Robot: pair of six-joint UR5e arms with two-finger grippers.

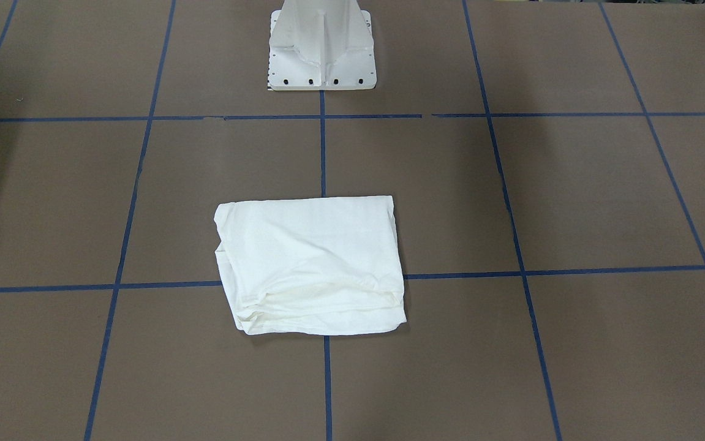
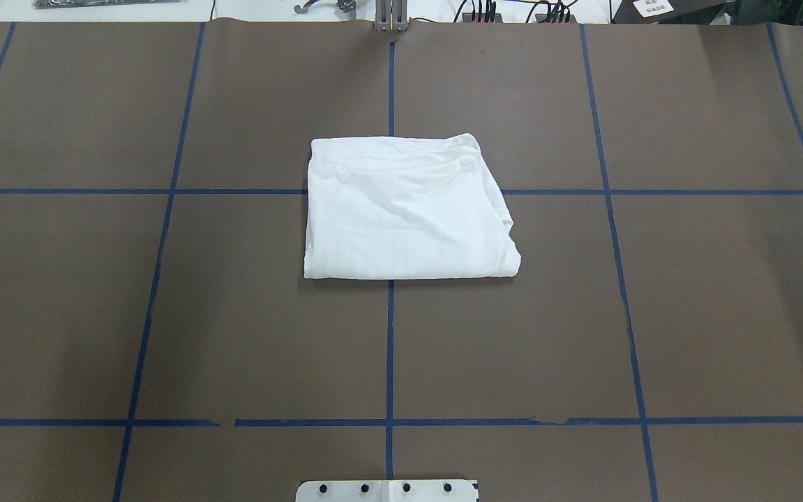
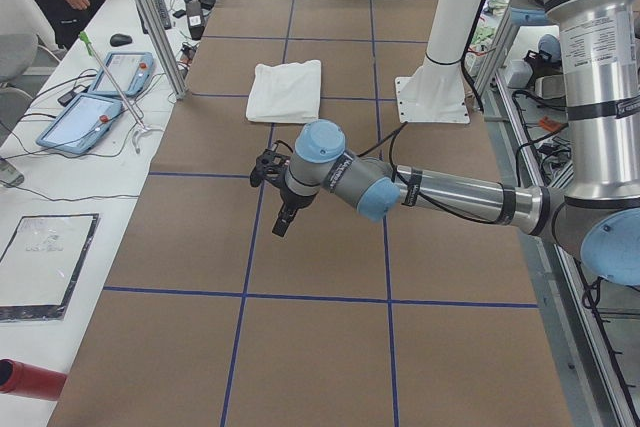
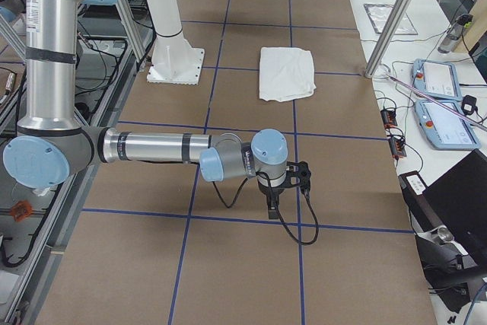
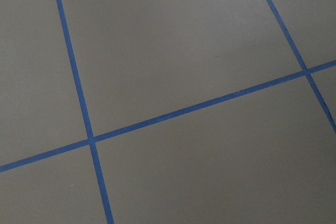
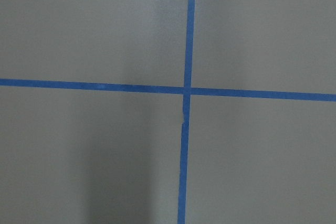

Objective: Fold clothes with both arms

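The left arm (image 3: 450,197) reached out low and flat over the left end of the tabletop (image 2: 164,314). Its wrist was bent and the left jaws pointed down. The right arm (image 4: 152,146) did the same at the right end. The left jaws and the right jaws were open.

The white T-shirt (image 2: 404,209) lay folded in a rough square in the middle, well apart from both arms. Its near edge was straight and its far edge showed loose layers. Brown tabletop lay open on every side.

Only the side views showed the whole arms. The wrist views showed just blue tape lines (image 5: 173,114).
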